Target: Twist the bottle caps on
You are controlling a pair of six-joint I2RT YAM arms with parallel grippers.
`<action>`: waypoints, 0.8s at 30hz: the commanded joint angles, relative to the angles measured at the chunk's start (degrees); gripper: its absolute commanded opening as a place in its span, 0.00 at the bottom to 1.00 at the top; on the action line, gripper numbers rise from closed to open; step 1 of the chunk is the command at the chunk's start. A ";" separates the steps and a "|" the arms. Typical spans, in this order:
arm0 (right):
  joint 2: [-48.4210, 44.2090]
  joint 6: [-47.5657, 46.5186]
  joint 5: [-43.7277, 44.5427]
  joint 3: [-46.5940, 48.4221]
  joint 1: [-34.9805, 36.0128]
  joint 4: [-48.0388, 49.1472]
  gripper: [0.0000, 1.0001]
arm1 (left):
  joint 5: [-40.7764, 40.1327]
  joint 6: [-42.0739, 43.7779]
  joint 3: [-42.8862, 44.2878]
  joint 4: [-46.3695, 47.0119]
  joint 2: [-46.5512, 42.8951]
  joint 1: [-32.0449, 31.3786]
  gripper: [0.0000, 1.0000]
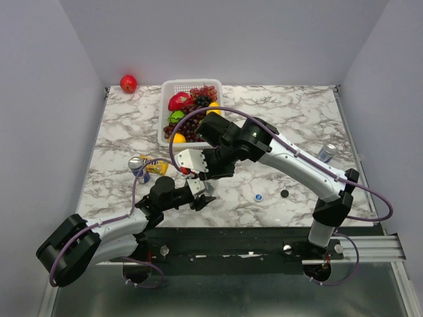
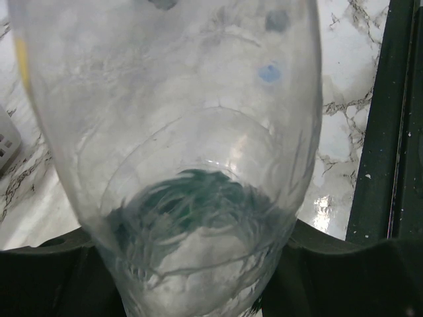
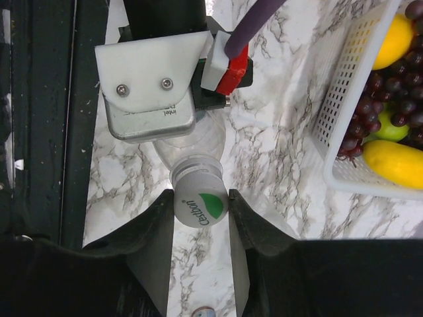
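The left gripper (image 1: pixel 199 196) is closed around the body of a clear bottle (image 2: pixel 185 132) and holds it above the near edge of the table, left of centre. The right gripper (image 3: pixel 200 212) is closed to a narrow gap, one finger touching each side of the white-green cap (image 3: pixel 201 208). This cap sits at the mouth of the bottle neck; thread engagement cannot be determined from these views. The bottle's long axis runs from the left gripper toward the right gripper. In the right wrist view the cap top faces the camera, so the cap axis lies roughly in line with the right gripper's approach axis. The next move is judged to be a wrist rotation about that axis while the left gripper keeps the bottle from turning. Any tilt between cap and neck risks cross-threading. The blue cap (image 1: pixel 258 197) and black cap (image 1: pixel 285 194) lie loose near the near edge, right of centre, nearer the right arm's base.
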 commanded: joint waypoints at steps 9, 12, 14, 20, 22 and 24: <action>0.99 5.87 -1.77 0.47 -2.87 2.40 0.40 | 1.24 1.83 0.06 7.30 -1.54 -0.55 0.00; 0.47 8.50 -1.77 0.55 -3.22 4.33 0.40 | 0.98 1.30 -0.03 8.10 -1.98 -0.63 0.00; 0.03 9.39 -2.12 0.12 -3.57 4.96 0.40 | 0.54 0.69 0.06 8.45 -2.24 -0.55 0.00; -0.85 10.28 -2.90 -2.70 -3.66 5.58 0.41 | -0.43 -0.72 0.59 8.80 -2.86 -0.63 0.00; -0.85 10.71 -3.17 -2.70 -3.57 5.40 0.42 | -0.26 -0.89 0.94 7.93 -2.68 -0.55 0.00; -0.85 10.89 -3.08 -2.35 -3.57 5.49 0.44 | 0.10 -0.89 1.29 6.61 -2.42 -0.63 0.00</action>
